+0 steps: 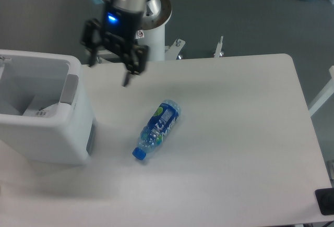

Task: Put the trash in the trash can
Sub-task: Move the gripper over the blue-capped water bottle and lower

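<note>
Far left, the white trash can (44,133) sits on the bench (235,133), and the clear plastic bag (39,107) is already lying inside it. Just right of the can, the tool (109,70) hangs above the bench with its fingers spread wide, holding nothing. The bottle (158,128) lies on its side mid-bench, blue cap pointing toward the near edge.

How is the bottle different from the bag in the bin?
The bottle lies on the table; the bag sits inside the trash can. The bottle has a blue cap and blue-green label; the bag looks plain and pale. Neither is held by the gripper.
</note>
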